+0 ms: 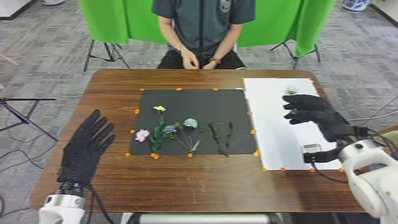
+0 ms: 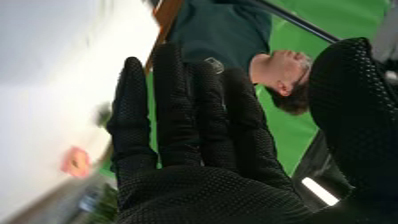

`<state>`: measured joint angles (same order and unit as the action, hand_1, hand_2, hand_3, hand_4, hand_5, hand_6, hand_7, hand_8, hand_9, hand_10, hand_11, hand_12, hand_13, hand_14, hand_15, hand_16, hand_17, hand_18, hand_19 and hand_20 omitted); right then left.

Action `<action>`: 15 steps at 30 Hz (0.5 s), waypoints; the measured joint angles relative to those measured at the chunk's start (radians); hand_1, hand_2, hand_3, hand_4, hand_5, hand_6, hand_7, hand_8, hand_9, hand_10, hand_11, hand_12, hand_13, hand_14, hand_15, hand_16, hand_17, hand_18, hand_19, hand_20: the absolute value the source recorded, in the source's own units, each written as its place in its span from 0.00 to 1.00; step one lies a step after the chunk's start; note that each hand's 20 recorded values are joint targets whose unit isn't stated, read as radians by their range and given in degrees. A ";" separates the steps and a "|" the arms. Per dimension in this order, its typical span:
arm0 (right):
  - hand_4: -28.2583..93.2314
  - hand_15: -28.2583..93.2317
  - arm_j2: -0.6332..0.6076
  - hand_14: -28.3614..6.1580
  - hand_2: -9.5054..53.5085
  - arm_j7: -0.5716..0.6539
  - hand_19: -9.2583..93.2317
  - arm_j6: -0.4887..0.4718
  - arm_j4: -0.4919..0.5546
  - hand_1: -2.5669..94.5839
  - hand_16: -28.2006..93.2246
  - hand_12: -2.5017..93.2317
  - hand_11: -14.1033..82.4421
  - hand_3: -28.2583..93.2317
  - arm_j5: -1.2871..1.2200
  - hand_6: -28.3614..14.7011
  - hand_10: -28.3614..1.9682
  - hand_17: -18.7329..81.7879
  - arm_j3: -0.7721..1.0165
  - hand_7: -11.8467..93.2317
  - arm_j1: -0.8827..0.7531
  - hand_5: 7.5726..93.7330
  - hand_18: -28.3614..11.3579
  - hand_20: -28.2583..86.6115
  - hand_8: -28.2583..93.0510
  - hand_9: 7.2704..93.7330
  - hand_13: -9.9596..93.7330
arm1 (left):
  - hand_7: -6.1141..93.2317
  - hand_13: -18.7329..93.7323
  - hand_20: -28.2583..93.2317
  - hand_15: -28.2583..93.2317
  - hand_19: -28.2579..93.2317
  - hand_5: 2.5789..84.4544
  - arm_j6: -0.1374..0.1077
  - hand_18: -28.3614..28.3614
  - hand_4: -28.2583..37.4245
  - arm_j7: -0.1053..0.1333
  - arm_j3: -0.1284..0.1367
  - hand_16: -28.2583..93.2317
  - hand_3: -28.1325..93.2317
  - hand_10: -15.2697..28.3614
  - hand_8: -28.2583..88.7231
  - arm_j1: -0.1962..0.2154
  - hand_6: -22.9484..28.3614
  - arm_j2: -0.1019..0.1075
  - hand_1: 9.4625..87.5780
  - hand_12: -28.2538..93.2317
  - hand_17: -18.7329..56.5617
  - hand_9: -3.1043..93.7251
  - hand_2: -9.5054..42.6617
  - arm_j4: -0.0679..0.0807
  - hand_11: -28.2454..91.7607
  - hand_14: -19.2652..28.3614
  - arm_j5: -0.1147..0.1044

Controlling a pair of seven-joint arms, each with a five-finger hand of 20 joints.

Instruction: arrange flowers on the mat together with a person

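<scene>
Your left robot hand [image 1: 82, 152] is left of the black mat [image 1: 213, 100], fingers straight. Your right robot hand [image 1: 322, 111] is over the white sheet [image 1: 277, 137] right of the mat, fingers extended and thumb apart. You have a yellow flower [image 1: 159, 108], a pink flower [image 1: 142, 134] and a pale blue flower [image 1: 190, 123] on the mat.

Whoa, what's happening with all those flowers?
It looks like flower arranging, but nobody holds one now. The robot's open, black-gloved right hand is over the white sheet; the left hand is open too. Pink, yellow and pale blue flowers lie on the dark mat. The person's hands are together behind the brown wooden table.
</scene>
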<state>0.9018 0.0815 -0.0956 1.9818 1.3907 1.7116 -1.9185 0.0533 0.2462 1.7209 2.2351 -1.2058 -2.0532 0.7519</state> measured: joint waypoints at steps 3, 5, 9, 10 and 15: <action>0.00 0.57 -0.046 0.56 0.00 -0.002 0.70 -0.002 -0.061 0.37 0.38 0.24 0.38 0.90 0.009 0.58 0.59 0.36 -0.030 0.35 0.087 0.37 0.23 0.54 0.12 0.39 0.50 | 0.24 0.32 0.32 0.35 0.54 0.28 -0.004 0.84 0.02 0.003 -0.001 0.28 0.79 0.58 0.16 0.001 0.49 0.001 0.22 0.37 0.07 0.23 0.17 0.000 0.38 0.65 -0.001; 0.00 0.58 -0.083 0.56 0.00 -0.006 0.71 0.021 -0.097 0.37 0.38 0.24 0.37 0.90 0.059 0.59 0.60 0.36 -0.074 0.36 0.149 0.35 0.23 0.54 0.11 0.35 0.49 | 0.24 0.32 0.32 0.35 0.54 0.28 -0.007 0.84 0.02 0.005 -0.001 0.28 0.79 0.58 0.16 0.002 0.48 0.001 0.22 0.37 0.07 0.23 0.17 -0.001 0.38 0.65 -0.001; 0.00 0.60 -0.163 0.56 0.00 -0.008 0.70 0.147 -0.184 0.36 0.37 0.26 0.27 0.90 0.327 0.56 0.64 0.33 -0.219 0.33 0.276 0.18 0.26 0.54 0.12 0.16 0.41 | 0.24 0.32 0.32 0.35 0.54 0.28 -0.010 0.84 0.02 0.006 -0.001 0.28 0.79 0.58 0.16 0.005 0.48 0.001 0.22 0.37 0.07 0.23 0.17 -0.001 0.38 0.65 -0.001; 0.00 0.60 -0.177 0.56 0.00 -0.002 0.70 0.172 -0.210 0.36 0.36 0.27 0.24 0.90 0.400 0.55 0.64 0.33 -0.252 0.32 0.306 0.15 0.26 0.55 0.13 0.13 0.40 | 0.24 0.32 0.32 0.35 0.54 0.28 -0.010 0.84 0.02 0.007 -0.001 0.28 0.80 0.58 0.16 0.005 0.48 0.001 0.22 0.37 0.07 0.23 0.17 -0.001 0.38 0.65 -0.001; 0.00 0.65 -0.196 0.56 0.00 0.088 0.73 0.134 -0.326 0.35 0.37 0.30 0.23 0.90 0.610 0.54 0.62 0.33 -0.357 0.30 0.442 0.11 0.28 0.56 0.14 0.11 0.41 | 0.24 0.32 0.32 0.35 0.54 0.28 -0.012 0.84 0.02 0.007 -0.001 0.28 0.80 0.58 0.16 0.006 0.48 0.001 0.22 0.37 0.08 0.23 0.17 -0.001 0.38 0.65 -0.002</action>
<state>0.7054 0.1696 0.0380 1.6558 2.0009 1.3544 -1.4767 0.0413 0.2535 1.7203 2.2410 -1.2047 -2.0540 0.7503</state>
